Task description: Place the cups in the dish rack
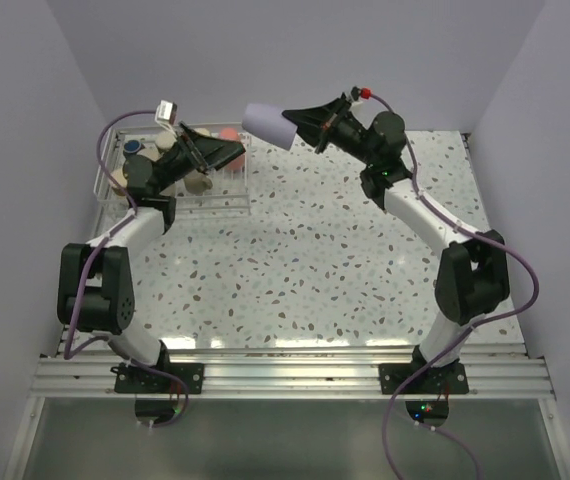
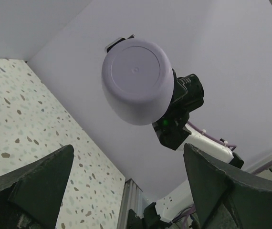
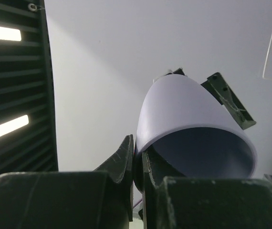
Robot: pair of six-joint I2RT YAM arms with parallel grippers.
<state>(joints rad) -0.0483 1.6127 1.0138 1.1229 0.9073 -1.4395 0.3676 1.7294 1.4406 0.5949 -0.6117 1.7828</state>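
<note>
My right gripper (image 1: pixel 295 120) is shut on the rim of a lavender cup (image 1: pixel 268 125) and holds it in the air on its side, base pointing left, just right of the dish rack (image 1: pixel 223 207). In the right wrist view the fingers pinch the cup wall (image 3: pixel 188 114), one inside and one outside. The left wrist view shows the cup's round base (image 2: pixel 136 81). My left gripper (image 1: pixel 227 152) is open and empty above the rack's right part, facing the cup. In the rack are a red cup (image 1: pixel 228 133), a beige cup (image 1: pixel 197 183) and a dark blue cup (image 1: pixel 133 146); others are hidden by the arm.
The white wire rack stands at the table's back left corner against the walls. The speckled tabletop (image 1: pixel 305 260) spreads in front of it. Both arm bases sit on the metal rail (image 1: pixel 285 375) at the near edge.
</note>
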